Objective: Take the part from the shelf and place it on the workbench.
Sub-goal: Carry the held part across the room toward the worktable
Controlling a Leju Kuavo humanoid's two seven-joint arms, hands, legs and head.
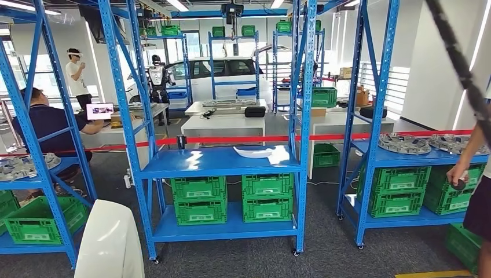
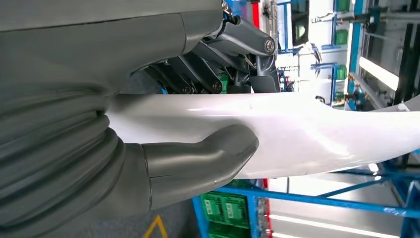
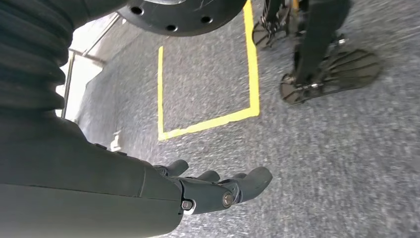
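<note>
A white curved part [image 1: 110, 240] rises at the lower left of the head view, in front of the blue shelf [image 1: 220, 163]. In the left wrist view my left hand [image 2: 74, 148] grips this white part [image 2: 317, 131], thumb [image 2: 203, 158] on one face and dark fingers [image 2: 218, 69] on the other. A second white part [image 1: 262, 153] lies on the shelf's middle board. Behind the shelf stands a white workbench [image 1: 223, 124]. My right hand [image 3: 148, 186] hangs over the grey floor with its fingers loosely extended and nothing in them.
Green crates [image 1: 231, 200] fill the shelf's lower levels. More blue racks stand at left [image 1: 35, 174] and right [image 1: 417, 159], holding grey parts. A person [image 1: 475, 179] stands at the right edge, another [image 1: 46, 124] sits at left. Red tape [image 1: 231, 139] runs behind the shelf.
</note>
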